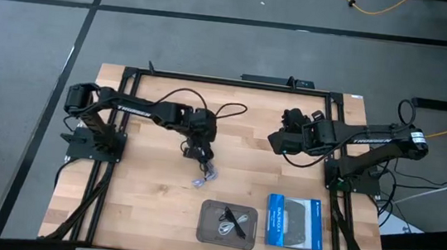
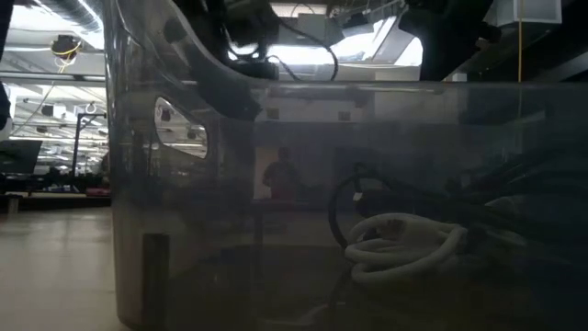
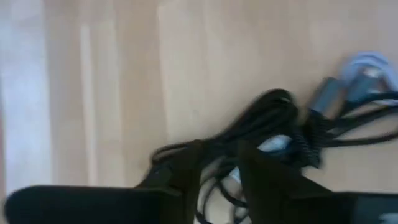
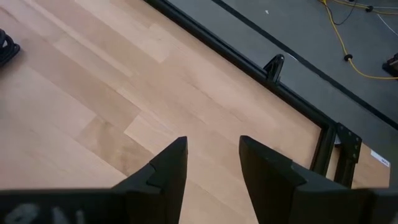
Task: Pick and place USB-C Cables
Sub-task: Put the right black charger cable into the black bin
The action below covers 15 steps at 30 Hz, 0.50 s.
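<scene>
Hovering mid-worktop, the left pincer (image 1: 201, 158) nears a coiled black USB-C cable (image 3: 249, 134) beside pale ones (image 1: 206, 174). The right pincer (image 4: 211, 163) waits narrowly parted at far right.

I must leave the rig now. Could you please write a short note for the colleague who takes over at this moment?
Left gripper: low over the loose cable pile at table centre, fingers above a black cable; not lifted yet.
Right gripper: open, empty, waiting above bare wood on the right side.
Grey tray: at the front edge, already holds a black cable and a white cable.
Blue-and-grey box: beside the tray, untouched.
Left to do: lift this cable, place it in the tray, then the rest of the pile.
</scene>
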{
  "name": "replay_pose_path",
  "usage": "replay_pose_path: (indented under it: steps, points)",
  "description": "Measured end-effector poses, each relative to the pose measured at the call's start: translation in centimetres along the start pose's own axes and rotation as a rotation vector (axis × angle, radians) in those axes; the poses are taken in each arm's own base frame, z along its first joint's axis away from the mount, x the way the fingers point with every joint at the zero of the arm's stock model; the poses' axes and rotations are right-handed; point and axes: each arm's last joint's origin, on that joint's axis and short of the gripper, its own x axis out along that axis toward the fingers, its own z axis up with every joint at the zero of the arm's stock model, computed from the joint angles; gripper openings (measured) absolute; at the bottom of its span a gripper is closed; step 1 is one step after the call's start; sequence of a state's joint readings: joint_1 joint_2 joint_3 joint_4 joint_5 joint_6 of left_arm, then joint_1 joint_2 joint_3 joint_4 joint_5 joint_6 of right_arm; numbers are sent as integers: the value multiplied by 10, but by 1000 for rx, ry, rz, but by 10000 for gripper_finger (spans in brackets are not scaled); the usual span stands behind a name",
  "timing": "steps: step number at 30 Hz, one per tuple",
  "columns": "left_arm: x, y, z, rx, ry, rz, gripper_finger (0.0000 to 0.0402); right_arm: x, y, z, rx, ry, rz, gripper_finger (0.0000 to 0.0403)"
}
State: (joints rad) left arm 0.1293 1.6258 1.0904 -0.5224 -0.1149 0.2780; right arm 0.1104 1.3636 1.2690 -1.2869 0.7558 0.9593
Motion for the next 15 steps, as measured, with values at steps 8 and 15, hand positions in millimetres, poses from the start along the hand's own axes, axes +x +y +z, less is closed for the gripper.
replay_pose_path:
  steps: [8, 15]
  points:
    - [41, -1, -4, 143, 63, -17, 155, 0, 0, 0, -4, 2, -2, 150]
    - [62, -14, -10, 353, 163, -43, 154, 0, -1, -1, -14, 7, -9, 150]
